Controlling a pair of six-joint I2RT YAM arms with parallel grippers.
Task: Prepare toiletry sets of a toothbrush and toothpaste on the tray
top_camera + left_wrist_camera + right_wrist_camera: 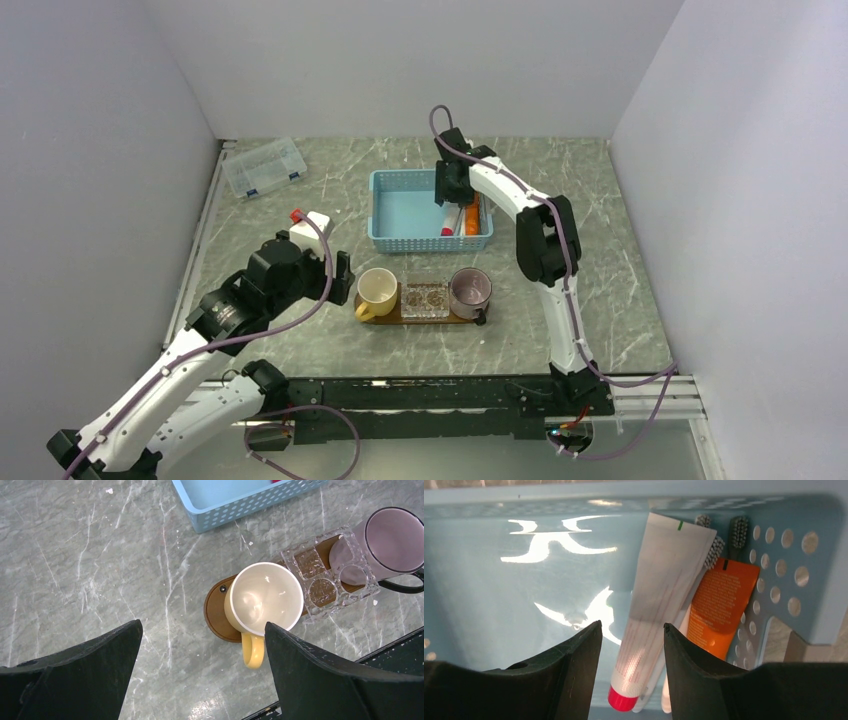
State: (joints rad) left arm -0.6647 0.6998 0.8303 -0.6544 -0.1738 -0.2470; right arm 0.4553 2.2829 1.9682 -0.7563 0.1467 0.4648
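Observation:
Inside the light-blue mesh basket [499,595] a white toothpaste tube [664,590] with a red cap lies beside an orange tube [721,605]. The bristle head of a white toothbrush [715,550] pokes out between them, and a darker brush head [739,530] lies further back. My right gripper [631,625] hangs open just above the white tube, one finger on either side of its capped end. The dark brown tray [217,615] carries a yellow mug [265,597], a clear holder [327,575] and a purple mug [392,540]. Left of the tray, my left gripper [202,630] is wide open over bare table.
The basket [400,215] stands behind the tray [385,318] in the middle of the table. A clear lidded plastic box [264,167] lies at the back left. Grey walls close in the table on three sides.

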